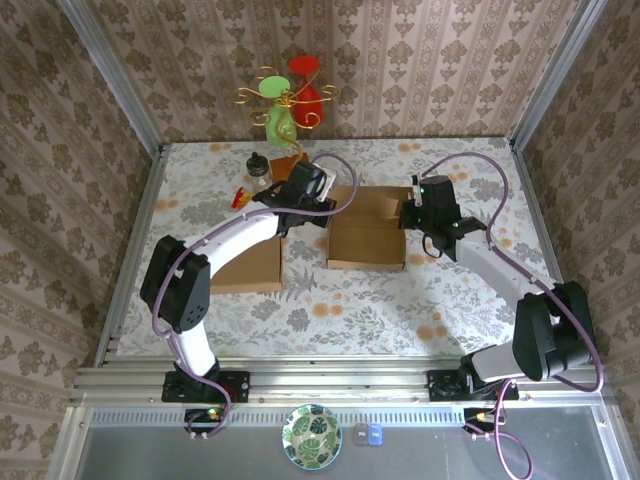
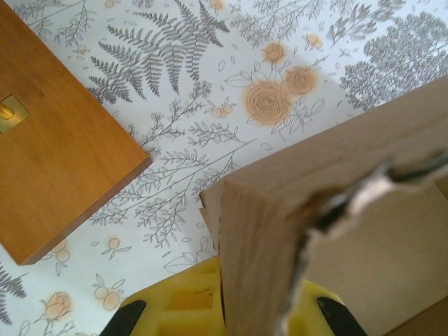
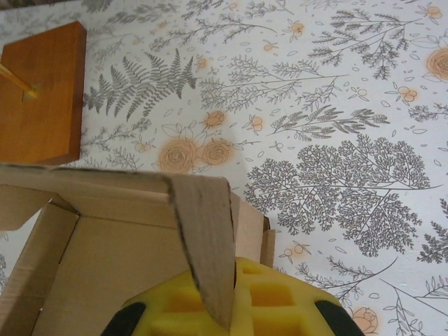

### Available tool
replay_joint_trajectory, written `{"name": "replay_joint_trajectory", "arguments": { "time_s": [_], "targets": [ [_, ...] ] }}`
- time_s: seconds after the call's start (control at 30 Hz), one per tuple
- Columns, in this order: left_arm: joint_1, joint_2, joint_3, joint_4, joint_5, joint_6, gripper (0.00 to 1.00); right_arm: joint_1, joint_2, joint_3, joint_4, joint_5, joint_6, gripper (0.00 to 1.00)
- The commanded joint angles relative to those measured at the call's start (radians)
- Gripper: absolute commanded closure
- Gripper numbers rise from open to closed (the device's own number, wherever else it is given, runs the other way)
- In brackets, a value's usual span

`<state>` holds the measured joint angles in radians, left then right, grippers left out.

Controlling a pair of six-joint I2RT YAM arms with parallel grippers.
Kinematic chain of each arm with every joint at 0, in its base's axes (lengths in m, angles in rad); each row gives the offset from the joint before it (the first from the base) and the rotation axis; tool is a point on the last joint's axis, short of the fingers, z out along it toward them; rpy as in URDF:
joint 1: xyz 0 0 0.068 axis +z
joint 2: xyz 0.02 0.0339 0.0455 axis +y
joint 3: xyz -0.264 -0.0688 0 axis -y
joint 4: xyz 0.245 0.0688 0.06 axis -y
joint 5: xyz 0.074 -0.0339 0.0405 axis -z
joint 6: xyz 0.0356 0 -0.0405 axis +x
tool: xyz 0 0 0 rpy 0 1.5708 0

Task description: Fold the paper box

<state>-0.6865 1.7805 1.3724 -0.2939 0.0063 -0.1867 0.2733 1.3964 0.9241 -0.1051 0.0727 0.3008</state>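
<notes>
**Both flaps pinched, box at mid-desk**

At the box's left and right edges, both grips are on. My left fingers (image 2: 192, 297) are clamped on a cardboard wall flap, and my right fingers (image 3: 245, 301) are clamped on a narrow flap. The paper box (image 1: 367, 240) sits open in the middle of the desk (image 1: 440, 300).

I judge the fold wants both flaps swung inward evenly and low, without lifting the base. The wooden block (image 2: 63, 140) under the wire ornament (image 1: 285, 100) crowds my left side. A bottle (image 1: 258, 170) and a flat cardboard sheet (image 1: 245, 265) lie further left.
</notes>
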Motion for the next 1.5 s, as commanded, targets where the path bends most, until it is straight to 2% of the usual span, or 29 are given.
{"name": "replay_joint_trajectory", "arguments": {
  "time_s": [0.0, 0.13, 0.4, 0.57, 0.77, 0.9, 1.07, 1.3, 1.47],
  "targets": [
    [-0.011, -0.041, -0.074, 0.205, 0.009, -0.039, 1.0, 0.002, -0.06, -0.059, 0.181, 0.002, 0.06, 1.0],
    [-0.011, -0.064, -0.195, 0.406, 0.026, -0.055, 1.0, 0.003, -0.07, -0.126, 0.256, -0.008, 0.087, 1.0],
    [-0.011, -0.061, -0.306, 0.566, 0.05, -0.082, 1.0, 0.007, -0.086, -0.249, 0.386, 0.0, 0.089, 1.0],
    [-0.011, -0.061, -0.39, 0.682, 0.063, -0.085, 1.0, 0.011, -0.096, -0.289, 0.364, 0.013, 0.089, 1.0],
    [-0.012, -0.076, -0.463, 0.731, 0.059, -0.091, 1.0, 0.029, -0.154, -0.258, 0.201, 0.031, 0.12, 0.89],
    [-0.015, -0.081, -0.471, 0.718, 0.04, -0.071, 1.0, 0.033, -0.201, -0.233, 0.056, -0.014, 0.194, 0.67],
    [-0.029, -0.079, -0.474, 0.698, -0.003, -0.04, 1.0, 0.035, -0.282, -0.235, -0.087, -0.081, 0.322, 0.53],
    [-0.046, -0.084, -0.477, 0.685, -0.039, -0.014, 1.0, 0.035, -0.369, -0.218, -0.235, -0.288, 0.472, 0.38],
    [-0.051, -0.084, -0.469, 0.682, -0.043, -0.011, 1.0, 0.024, -0.377, -0.157, -0.394, -0.393, 0.496, 0.34]
  ]
}}
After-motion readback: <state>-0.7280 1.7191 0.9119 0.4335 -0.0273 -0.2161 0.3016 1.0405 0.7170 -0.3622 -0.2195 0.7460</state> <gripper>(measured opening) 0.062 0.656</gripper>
